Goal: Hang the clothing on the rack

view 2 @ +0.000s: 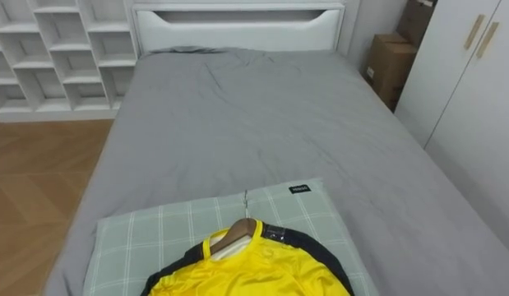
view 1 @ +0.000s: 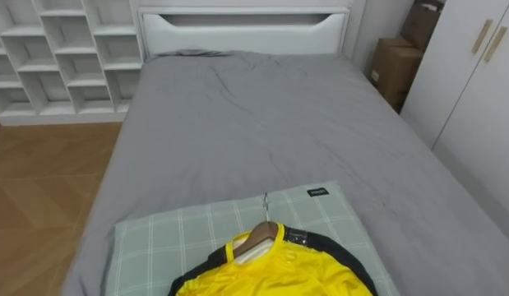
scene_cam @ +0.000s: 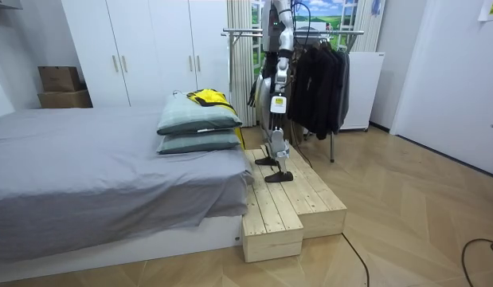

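Observation:
A yellow shirt (view 1: 279, 271) with black trim lies on a wooden hanger (view 1: 262, 234), whose metal hook (view 1: 266, 205) points toward the headboard. It rests on a green checked pillow (view 1: 180, 234) at the foot of the grey bed (view 1: 254, 123). In the room view the shirt (scene_cam: 208, 98) tops two stacked pillows (scene_cam: 198, 119). I stand on a wooden platform (scene_cam: 290, 203) at the bed's foot, facing the bed. My left hand (scene_cam: 278, 101) hangs by my side. To my right stands a clothes rail (scene_cam: 246, 33).
Dark garments (scene_cam: 318, 76) hang on the rail. White shelves (view 1: 65, 57) stand left of the bed, white wardrobes (view 1: 476, 90) and cardboard boxes (view 1: 394, 66) to its right. Wooden floor (view 1: 40, 189) runs along the bed's left side.

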